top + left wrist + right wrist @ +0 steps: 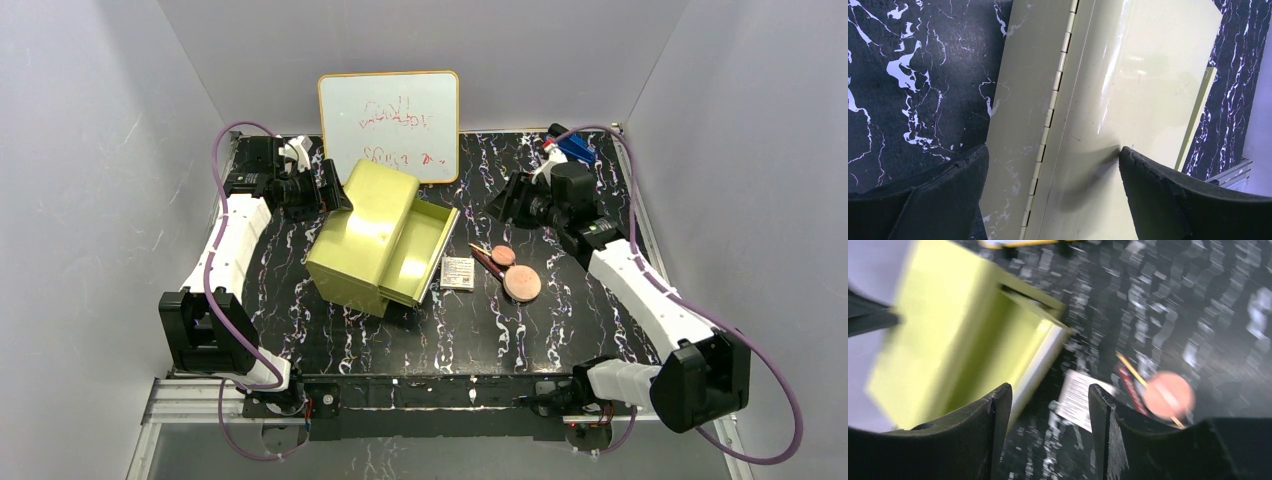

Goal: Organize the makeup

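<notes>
The makeup lies on the black marbled table right of a yellow-green box (375, 235) with its drawer pulled open: a whitish printed packet (458, 272), a thin dark-red stick (487, 260), a small pinkish disc (503, 256) and a larger disc (521, 283). My left gripper (335, 190) is open at the box's back left edge; in the left wrist view (1054, 155) its fingers stand wide over the hinged box panel (1128, 90). My right gripper (515, 200) is open and empty, behind the makeup. Its blurred view (1050, 395) shows the packet (1078, 400), the stick (1128, 385), one disc (1168, 396) and the box (963, 340).
A whiteboard (390, 125) with red scribbles leans on the back wall behind the box. A blue stapler-like object (577, 148) lies at the back right corner. Grey walls close in the table on three sides.
</notes>
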`<state>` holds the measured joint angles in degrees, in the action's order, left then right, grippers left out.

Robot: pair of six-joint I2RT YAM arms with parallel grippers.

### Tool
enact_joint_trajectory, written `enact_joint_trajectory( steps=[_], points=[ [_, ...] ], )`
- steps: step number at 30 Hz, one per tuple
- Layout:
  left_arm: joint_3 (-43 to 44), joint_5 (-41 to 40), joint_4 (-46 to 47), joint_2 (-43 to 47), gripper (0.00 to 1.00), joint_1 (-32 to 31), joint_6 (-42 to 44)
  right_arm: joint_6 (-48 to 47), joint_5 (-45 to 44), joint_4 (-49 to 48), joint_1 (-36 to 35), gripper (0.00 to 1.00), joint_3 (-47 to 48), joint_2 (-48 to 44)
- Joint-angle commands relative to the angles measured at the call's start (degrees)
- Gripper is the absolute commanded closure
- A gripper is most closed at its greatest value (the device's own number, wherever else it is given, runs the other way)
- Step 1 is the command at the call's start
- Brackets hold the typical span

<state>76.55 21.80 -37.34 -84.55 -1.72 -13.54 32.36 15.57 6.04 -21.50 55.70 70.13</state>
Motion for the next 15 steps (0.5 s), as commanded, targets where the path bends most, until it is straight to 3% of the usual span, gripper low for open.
enact_joint_trajectory(
  steps=[1, 6, 10, 15],
  points=[
    [-0.6, -4.8, -4.7, -0.1, 0.02, 0.5, 2.5, -6.1, -21.1, 28.6, 0.0, 0.36, 0.1, -1.9],
    [0.1, -3.5, -4.5, -0.3, 0.02, 0.4, 2.3, -2.5, -28.6, 32.3, 0.0, 0.41, -5.4, -1.9],
    [0.1, -3.1, -4.5, 0.0, 0.02, 0.3, 2.2, 1.1, -29.6, 30.3, 0.1, 0.5, -10.4, -2.1],
    [-0.4, -3.1, -4.5, 0.8, 0.02, 0.2, 2.3, 2.9, -28.8, 27.2, 0.3, 0.53, -14.3, 0.5]
  ],
)
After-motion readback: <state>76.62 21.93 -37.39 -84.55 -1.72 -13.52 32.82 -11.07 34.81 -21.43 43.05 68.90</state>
